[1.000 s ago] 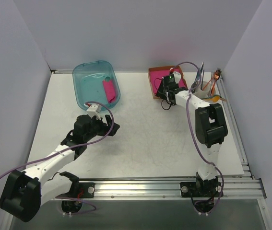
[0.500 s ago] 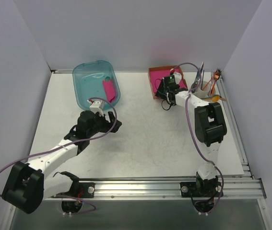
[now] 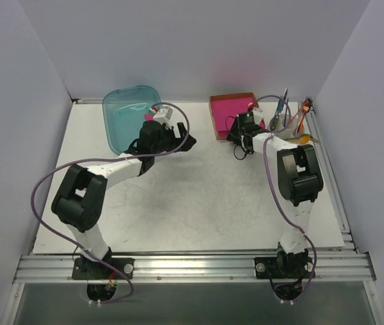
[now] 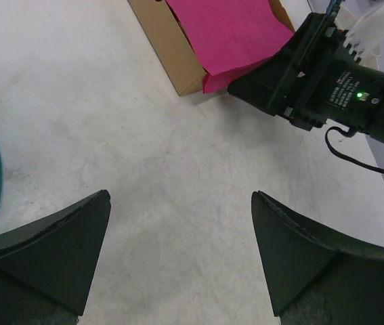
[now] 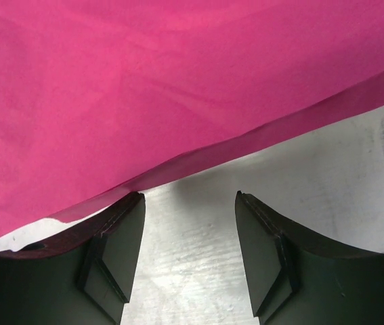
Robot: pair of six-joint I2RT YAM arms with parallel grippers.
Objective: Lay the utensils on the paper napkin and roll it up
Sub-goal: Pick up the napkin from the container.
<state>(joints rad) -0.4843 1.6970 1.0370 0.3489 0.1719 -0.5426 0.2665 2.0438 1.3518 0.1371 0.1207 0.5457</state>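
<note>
left gripper [image 4: 179, 203] is held wide open well above the white table surface [image 3: 198, 196], its two dark fingers spread far apart with only bare table seen between them. it is placed just right of a translucent teal plastic tub [image 3: 127, 112] that stands at the far left of the table, and a scrap of pink material [image 3: 149, 117] is seen in the tub beside the left wrist. further right, at the far edge, an open brown cardboard box [image 4: 170, 47] is seen, filled with pink sheets. a thin magenta-pink paper napkin [image 5: 178, 88] is laid on top of them, and its near edge hangs out over the box wall toward the table. right gripper [image 5: 189, 196] is placed at that overhanging edge with its jaws partly parted: bare table is seen between them, the sheet's edge passes over the tip of one finger, and the paper is not pinched. right of this arm a white cup [image 3: 288, 123] with upright cutlery is seen, though its pieces are too small to be told apart. a small orange spoon [image 3: 305, 138] is seen just beside the cup, by the right rail.
</note>
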